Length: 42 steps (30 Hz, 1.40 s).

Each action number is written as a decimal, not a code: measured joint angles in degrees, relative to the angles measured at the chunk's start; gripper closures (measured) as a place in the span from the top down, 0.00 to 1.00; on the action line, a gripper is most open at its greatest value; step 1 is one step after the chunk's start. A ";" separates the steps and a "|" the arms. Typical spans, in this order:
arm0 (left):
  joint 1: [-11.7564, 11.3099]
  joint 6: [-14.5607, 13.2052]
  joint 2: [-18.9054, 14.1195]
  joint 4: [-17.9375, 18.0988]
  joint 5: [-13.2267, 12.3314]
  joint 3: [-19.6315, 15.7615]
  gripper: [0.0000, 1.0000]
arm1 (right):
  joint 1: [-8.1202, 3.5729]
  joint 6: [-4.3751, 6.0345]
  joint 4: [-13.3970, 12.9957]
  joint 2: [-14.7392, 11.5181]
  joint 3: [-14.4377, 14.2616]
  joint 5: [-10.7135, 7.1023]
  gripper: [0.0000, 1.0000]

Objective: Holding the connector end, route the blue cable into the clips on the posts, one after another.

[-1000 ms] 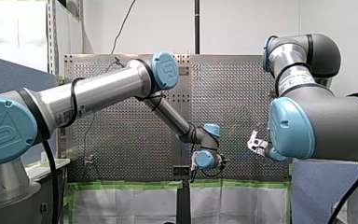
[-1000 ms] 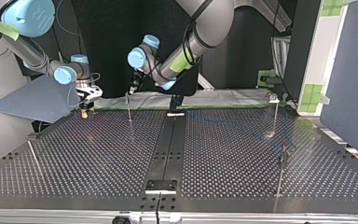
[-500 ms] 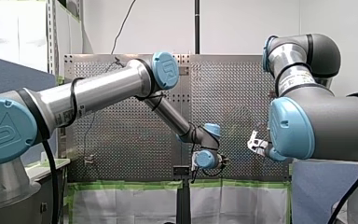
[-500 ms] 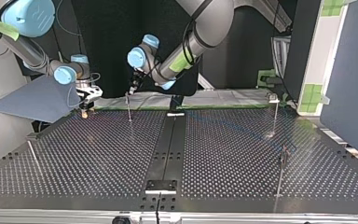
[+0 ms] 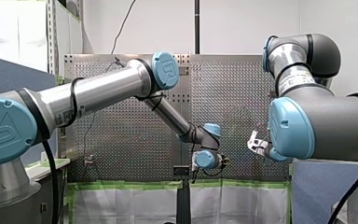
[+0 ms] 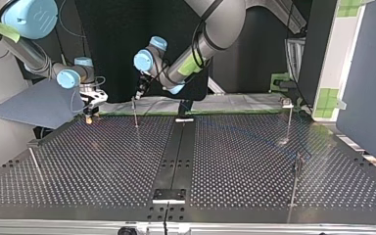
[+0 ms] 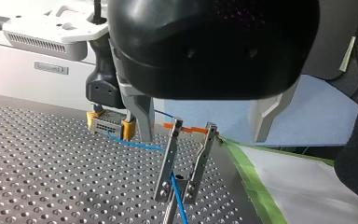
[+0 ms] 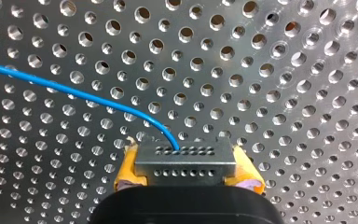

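Here: right gripper point(image 8: 186, 171) clamps connector point(image 8: 185, 161) crosswise between yellow pads point(image 8: 126, 170), holed face toward table point(image 8: 284, 70); cable point(image 8: 74, 91) leaves face, curving aside. Left gripper point(image 7: 202, 137) open, clip point(image 7: 186, 163) between fingers point(image 7: 140, 116).

You are looking at a robotics lab, not a home or a shop. 2 industrial arms, my left arm point(image 5: 98, 91) and my right arm point(image 5: 317, 121), stand at a perforated metal table point(image 6: 103, 161) with thin posts point(image 6: 290, 122) fixed in its holes. Green tape point(image 5: 121, 185) edges the table above white sheeting point(image 5: 121, 205). Blue partition panels point(image 6: 367, 73) screen the bench, and bare white walls point(image 5: 251, 23) stand behind it. A white vented housing is mounted on my right arm's wrist.
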<state>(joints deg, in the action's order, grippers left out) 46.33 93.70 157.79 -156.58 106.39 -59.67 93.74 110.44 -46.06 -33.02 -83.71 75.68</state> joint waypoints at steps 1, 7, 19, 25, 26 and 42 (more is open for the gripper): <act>0.00 0.06 0.00 0.03 0.00 0.00 1.00 | 0.00 0.00 -0.01 0.00 0.00 0.00 0.00; 0.00 0.17 0.00 0.06 0.00 -0.02 1.00 | 0.00 0.03 -0.01 0.00 0.01 0.01 0.00; 0.01 0.17 -3.25 3.27 0.48 -3.84 1.00 | 0.00 -0.02 0.00 0.00 0.02 -0.16 0.00; 0.13 0.00 -5.96 6.01 2.55 -6.54 1.00 | 0.10 -0.03 0.00 0.00 0.01 -0.15 0.00; 0.19 -0.01 -6.36 6.39 2.86 -6.94 1.00 | 0.11 -0.03 0.00 0.00 0.01 -0.16 0.00; 1.74 3.19 -14.24 14.27 6.74 -14.83 1.00 | 0.45 -0.03 0.15 0.00 0.00 -0.23 0.00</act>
<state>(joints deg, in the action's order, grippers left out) 48.08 96.89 143.55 -142.31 113.12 -74.50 94.19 110.41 -45.92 -33.02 -83.71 75.45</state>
